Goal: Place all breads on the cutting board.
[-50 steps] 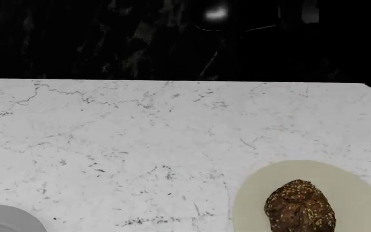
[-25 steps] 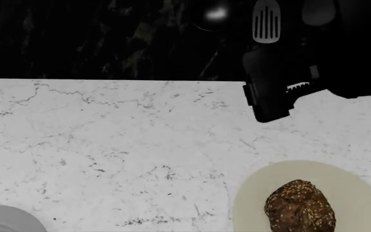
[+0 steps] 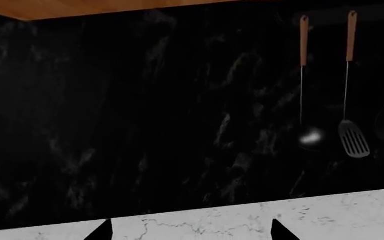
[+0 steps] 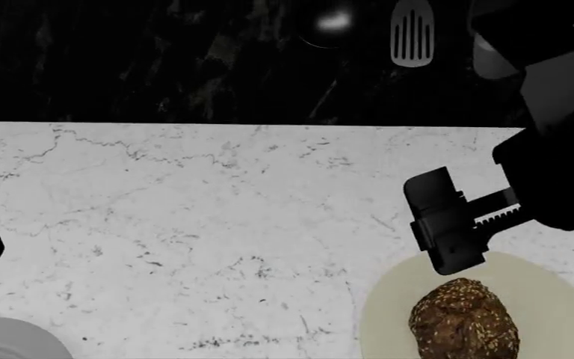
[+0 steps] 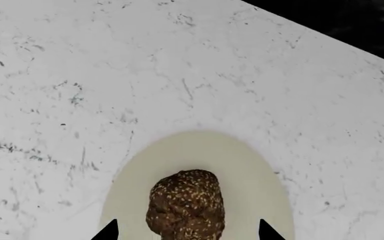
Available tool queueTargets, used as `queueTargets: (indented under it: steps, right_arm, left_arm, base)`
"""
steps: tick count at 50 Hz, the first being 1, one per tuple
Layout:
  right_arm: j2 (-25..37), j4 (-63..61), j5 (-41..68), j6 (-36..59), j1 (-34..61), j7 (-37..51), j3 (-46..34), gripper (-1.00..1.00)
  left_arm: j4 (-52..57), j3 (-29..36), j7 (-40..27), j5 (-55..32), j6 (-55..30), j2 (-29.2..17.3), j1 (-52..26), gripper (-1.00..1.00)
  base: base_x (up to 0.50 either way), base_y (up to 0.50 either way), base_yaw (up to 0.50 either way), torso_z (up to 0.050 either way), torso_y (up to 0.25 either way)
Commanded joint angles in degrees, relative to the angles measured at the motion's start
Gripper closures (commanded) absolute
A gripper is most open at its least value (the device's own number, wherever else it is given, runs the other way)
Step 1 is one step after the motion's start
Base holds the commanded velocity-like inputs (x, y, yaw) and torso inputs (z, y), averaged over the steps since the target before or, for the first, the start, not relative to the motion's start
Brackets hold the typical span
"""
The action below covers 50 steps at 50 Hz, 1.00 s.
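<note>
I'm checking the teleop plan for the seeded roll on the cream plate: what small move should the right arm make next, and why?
Probably lower the right gripper straight down over the seeded roll. The wrist view shows its fingertips spread on either side of the roll with nothing between them, and the roll sits loose on the cream plate; in the head view the gripper hangs just above the plate's far rim.

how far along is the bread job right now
Nothing is done yet: the seeded roll sits on the cream plate, and no cutting board or second roll is in view. In hand: the right gripper hangs open over that roll, jaws either side, not gripping. Left: grasp it, move both rolls to the board.
</note>
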Motion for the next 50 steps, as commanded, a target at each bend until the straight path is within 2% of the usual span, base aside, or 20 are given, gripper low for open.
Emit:
queueTargets:
  steps: [1, 12, 50]
  right_arm:
    - [0.4, -1.1, -2.6, -2.3, -1.9, -2.2, -3.2, -1.0]
    - [0.6, -2.3, -3.3, -5.4, -5.1, -2.9, -3.4, -1.0]
    - [-2.2, 1.6, -15.5, -10.4, -11.5, -13.9, -6.9, -1.0]
  left_arm:
    - [-0.2, 0.3, 0.3, -0.1, 0.1, 0.0, 0.5, -1.0]
    - [0.6, 0.0, 1.4, 2.4, 1.5, 0.7, 4.1, -1.0]
    - [0.7, 0.1, 1.0, 2.0, 1.7, 0.2, 3.3, -1.0]
  base:
    - [0.0, 0.0, 0.0, 0.0, 0.0]
    - [0.0, 0.0, 0.0, 0.0, 0.0]
    - [0.0, 0.0, 0.0, 0.0, 0.0]
